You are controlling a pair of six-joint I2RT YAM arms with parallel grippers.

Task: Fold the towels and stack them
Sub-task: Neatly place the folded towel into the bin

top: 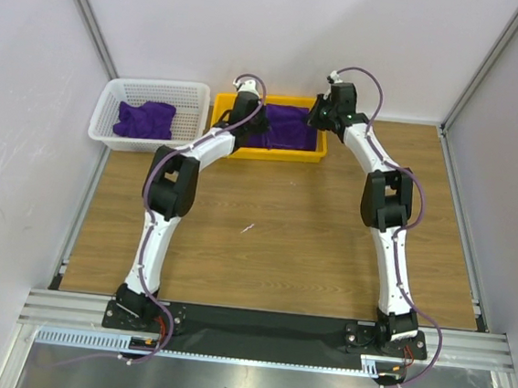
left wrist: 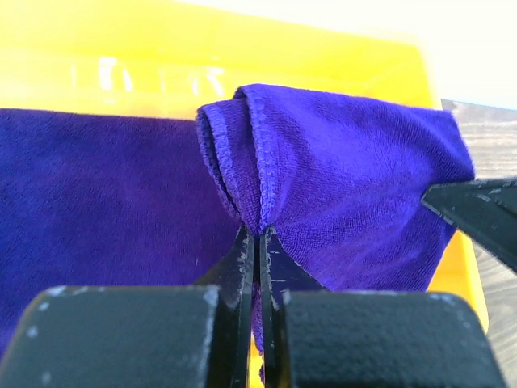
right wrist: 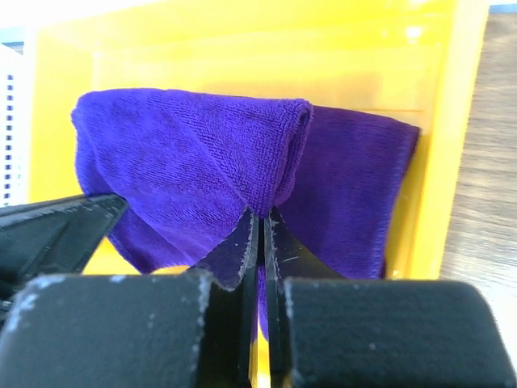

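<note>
Over the yellow tray (top: 272,154), left gripper (left wrist: 258,236) and right gripper (right wrist: 260,217) each pinch a fold of purple towel (left wrist: 347,178).

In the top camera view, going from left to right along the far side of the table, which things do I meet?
white basket with the basket towel inside → left gripper → tray towel, pinched by both grippers → right gripper

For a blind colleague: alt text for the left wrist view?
The left gripper is shut on a bunched fold of purple towel over a yellow tray. More purple cloth lies flat in the tray.
</note>
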